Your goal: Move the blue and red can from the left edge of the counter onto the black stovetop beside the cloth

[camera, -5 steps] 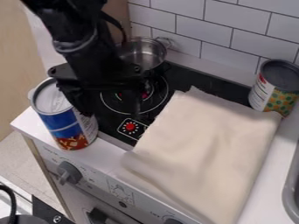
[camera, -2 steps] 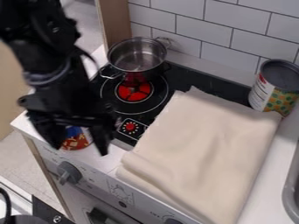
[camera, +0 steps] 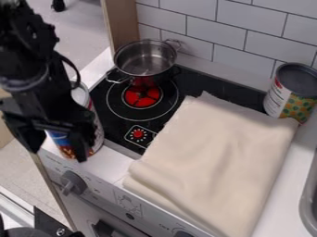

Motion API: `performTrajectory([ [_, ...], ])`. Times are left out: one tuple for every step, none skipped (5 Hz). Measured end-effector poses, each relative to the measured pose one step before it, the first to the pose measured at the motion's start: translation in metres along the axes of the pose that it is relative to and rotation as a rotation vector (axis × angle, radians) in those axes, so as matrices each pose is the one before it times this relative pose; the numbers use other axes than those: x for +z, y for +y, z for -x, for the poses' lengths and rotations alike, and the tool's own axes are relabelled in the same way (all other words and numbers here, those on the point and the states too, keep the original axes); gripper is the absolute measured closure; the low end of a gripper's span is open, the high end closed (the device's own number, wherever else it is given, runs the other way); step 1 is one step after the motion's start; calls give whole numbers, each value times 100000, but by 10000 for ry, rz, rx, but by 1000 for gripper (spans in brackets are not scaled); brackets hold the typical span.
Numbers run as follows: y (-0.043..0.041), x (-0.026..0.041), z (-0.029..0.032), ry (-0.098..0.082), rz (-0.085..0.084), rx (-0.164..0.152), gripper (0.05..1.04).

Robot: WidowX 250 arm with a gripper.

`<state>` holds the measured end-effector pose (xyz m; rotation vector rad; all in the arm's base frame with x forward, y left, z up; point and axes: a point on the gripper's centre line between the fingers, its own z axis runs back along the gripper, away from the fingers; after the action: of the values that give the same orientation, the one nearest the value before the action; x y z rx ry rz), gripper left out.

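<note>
Camera view: the gripper (camera: pixel 57 153) has moved left from its place over the stove (camera: pixel 116 167) a second ago, and lies farther left than in the frame just before. Its jaws stand spread apart, and the blue can (camera: pixel 64 140) shows partly between and behind them; whether they touch it, I cannot tell. More of that can shows than in the frame just before, at the stove's front left corner. The pot (camera: pixel 145 59), uncovered since the first frame, the cloth (camera: pixel 213 162) and the pineapple can (camera: pixel 289 98) lie as just before.
</note>
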<state>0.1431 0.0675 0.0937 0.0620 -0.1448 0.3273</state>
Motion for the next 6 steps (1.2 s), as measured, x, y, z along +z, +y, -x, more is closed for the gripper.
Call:
performTrajectory([
  [1211, -192, -1025, -290, -39, -146, 85],
  [914, -381, -922, -90, -390, -597, 85],
  [242, -283, -627, -238, -126, -417, 85],
  [-356, -200, -685, -222, -208, -360, 85],
  [-902, 76, -939, 9, -47, -453, 85],
  [-858, 162, -1377, -100, -15, -20, 85],
])
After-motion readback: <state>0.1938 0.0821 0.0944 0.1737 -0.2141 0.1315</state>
